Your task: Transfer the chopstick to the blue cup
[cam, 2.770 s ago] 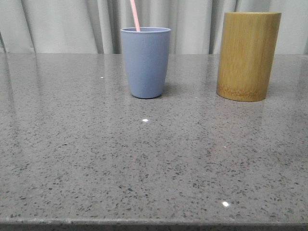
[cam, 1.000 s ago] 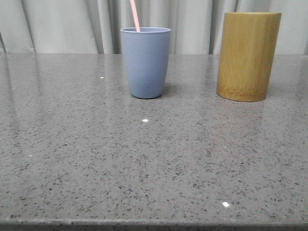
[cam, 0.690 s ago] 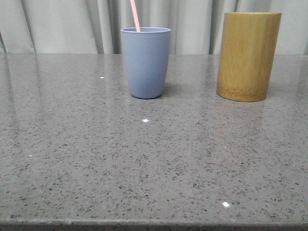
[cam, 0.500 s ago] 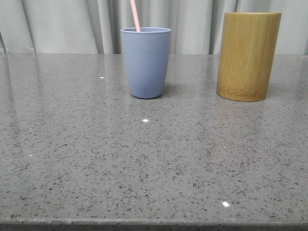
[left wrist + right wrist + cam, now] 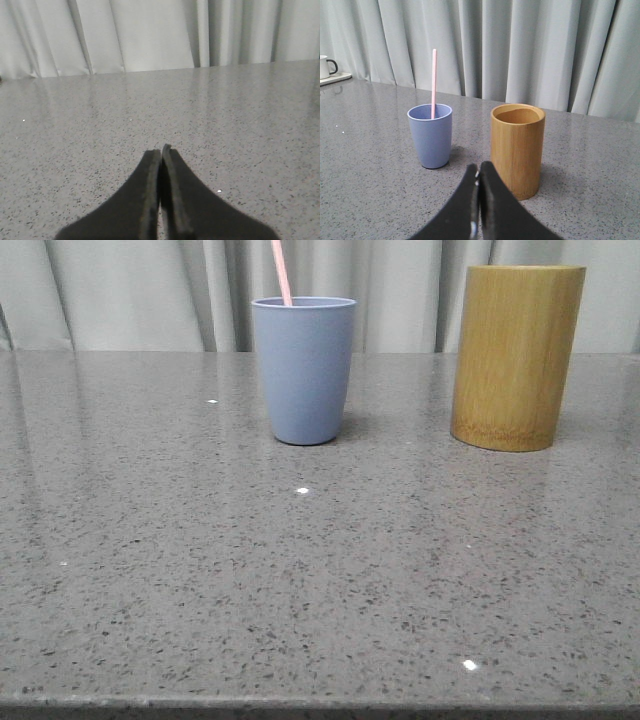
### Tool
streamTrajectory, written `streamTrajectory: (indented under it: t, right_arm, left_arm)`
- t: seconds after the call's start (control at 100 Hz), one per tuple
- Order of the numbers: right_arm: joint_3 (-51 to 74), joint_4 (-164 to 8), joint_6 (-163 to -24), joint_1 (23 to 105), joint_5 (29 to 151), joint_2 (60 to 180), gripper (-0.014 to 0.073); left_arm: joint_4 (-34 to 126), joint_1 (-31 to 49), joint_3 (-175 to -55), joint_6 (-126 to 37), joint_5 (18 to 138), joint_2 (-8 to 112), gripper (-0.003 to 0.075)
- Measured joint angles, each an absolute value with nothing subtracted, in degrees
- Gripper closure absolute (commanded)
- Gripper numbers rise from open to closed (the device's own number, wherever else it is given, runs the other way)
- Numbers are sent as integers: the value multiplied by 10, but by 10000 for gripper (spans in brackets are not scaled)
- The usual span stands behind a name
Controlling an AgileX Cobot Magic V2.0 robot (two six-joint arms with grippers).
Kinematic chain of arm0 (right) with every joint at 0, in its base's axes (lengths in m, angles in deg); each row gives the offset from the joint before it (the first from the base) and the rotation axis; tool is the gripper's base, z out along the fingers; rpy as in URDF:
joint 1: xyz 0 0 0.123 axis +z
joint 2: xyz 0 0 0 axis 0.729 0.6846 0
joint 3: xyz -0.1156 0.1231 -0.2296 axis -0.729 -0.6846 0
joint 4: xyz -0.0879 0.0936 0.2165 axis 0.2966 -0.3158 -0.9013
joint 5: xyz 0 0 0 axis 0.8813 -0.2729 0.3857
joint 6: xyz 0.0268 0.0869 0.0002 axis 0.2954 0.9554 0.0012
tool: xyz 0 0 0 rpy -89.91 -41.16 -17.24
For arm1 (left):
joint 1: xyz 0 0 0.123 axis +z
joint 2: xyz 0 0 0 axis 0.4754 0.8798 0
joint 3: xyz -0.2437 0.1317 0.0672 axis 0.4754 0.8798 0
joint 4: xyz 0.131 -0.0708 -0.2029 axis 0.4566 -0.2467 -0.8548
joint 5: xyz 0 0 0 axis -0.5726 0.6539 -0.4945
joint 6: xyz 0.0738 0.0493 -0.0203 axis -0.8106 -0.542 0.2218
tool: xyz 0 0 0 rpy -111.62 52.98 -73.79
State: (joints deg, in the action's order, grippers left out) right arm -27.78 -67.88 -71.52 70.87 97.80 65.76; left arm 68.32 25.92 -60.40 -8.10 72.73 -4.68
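The blue cup (image 5: pixel 303 370) stands upright at the back middle of the grey table. A pale pink chopstick (image 5: pixel 281 272) stands in it and leans against its rim, running out of the top of the front view. The cup (image 5: pixel 430 135) and chopstick (image 5: pixel 433 82) also show in the right wrist view. My right gripper (image 5: pixel 478 170) is shut and empty, well short of the cup. My left gripper (image 5: pixel 161 152) is shut and empty over bare table. Neither gripper shows in the front view.
A taller yellow-brown bamboo cylinder (image 5: pixel 515 357) stands to the right of the blue cup; its inside looks empty in the right wrist view (image 5: pixel 517 150). A white mug (image 5: pixel 326 66) sits on a tray at the far table edge. Grey curtains hang behind the table.
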Motion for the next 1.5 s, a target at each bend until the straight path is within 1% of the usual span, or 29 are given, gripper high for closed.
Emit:
streamTrajectory:
  t: [0.09,0.32,1.5]
  right_arm:
    - [-278,-679,-715,709,978,658,654]
    - [-279,-679,-715,709,977,658,654]
    - [-280,-679,-715,709,977,658,654]
  left_arm:
    - [674,275,-577,-82,699,-58,739]
    - [663,309,-577,-84,709,-61,739]
    - [662,309,-577,-85,713,-61,739]
